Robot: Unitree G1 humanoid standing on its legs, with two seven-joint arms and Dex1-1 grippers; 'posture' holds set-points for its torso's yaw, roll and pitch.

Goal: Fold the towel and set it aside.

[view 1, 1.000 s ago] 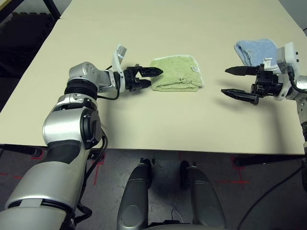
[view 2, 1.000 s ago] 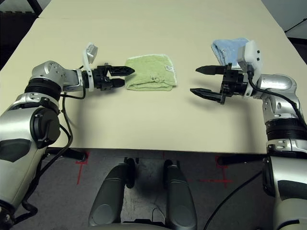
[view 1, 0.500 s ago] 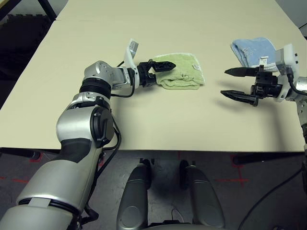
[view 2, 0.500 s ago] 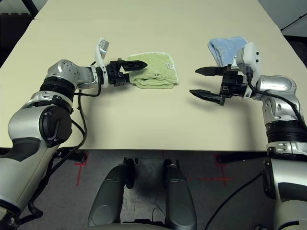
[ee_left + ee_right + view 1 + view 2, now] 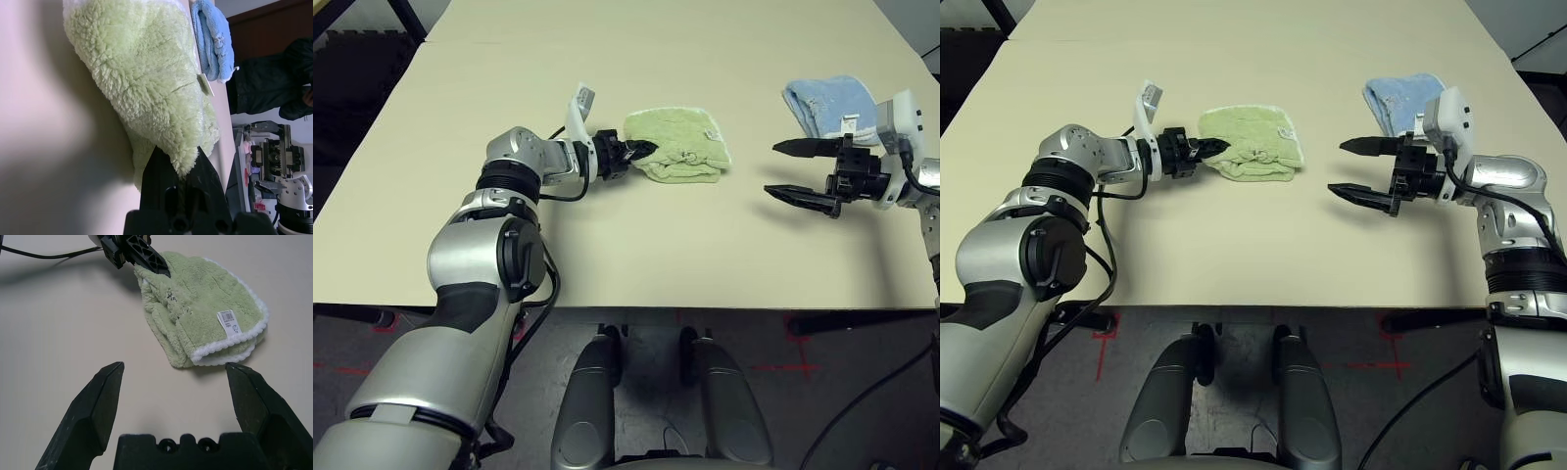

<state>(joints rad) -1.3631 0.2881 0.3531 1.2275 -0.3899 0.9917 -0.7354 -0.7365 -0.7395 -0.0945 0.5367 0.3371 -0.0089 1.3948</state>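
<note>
Our left gripper (image 5: pixel 640 151) has its jaws clamped on the left edge of the folded light green terry towel (image 5: pixel 682 149) lying mid-table on the beige tabletop (image 5: pixel 607 255), while our right gripper (image 5: pixel 795 168) hangs well to its right, jaws wide apart and empty.

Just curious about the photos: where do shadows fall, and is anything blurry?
Left wrist view: a broad soft shadow lies on the table beside the green towel. Right wrist view: a faint shadow under the left hand, and a thin one beneath the towel's edge.
</note>
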